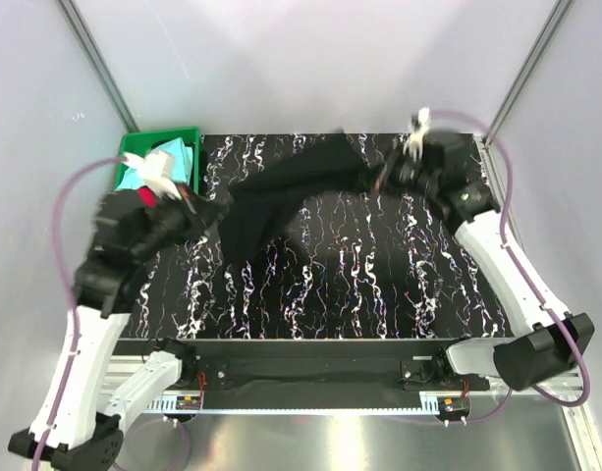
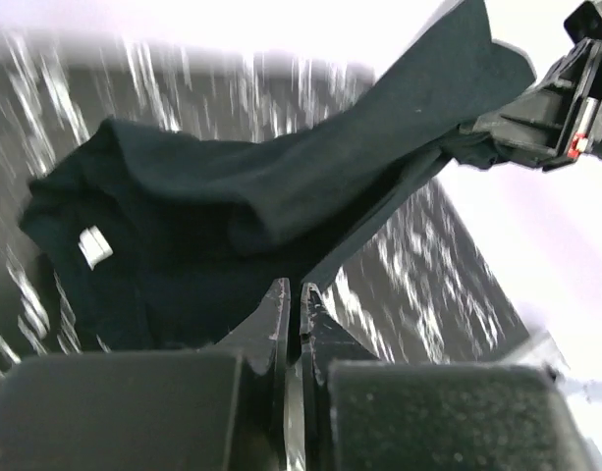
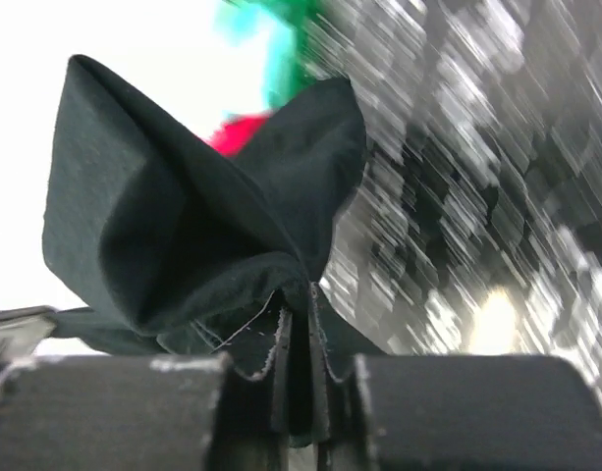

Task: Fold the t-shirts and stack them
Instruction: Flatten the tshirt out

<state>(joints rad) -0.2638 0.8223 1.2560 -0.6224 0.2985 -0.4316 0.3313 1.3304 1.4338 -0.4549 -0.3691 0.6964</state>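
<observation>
A large black t-shirt hangs stretched above the tabletop between my two grippers. My left gripper is shut at its left end; in the left wrist view the fingertips meet at the cloth's lower edge, and the small white neck label shows to the left. My right gripper is shut on the other end, with a bunch of black cloth pinched between its fingers. A pale aqua t-shirt and a red t-shirt lie in the crate.
A green plastic crate stands at the table's back left corner, just behind my left arm. The black white-streaked tabletop spreads below the hanging shirt. Metal frame posts rise at both back corners.
</observation>
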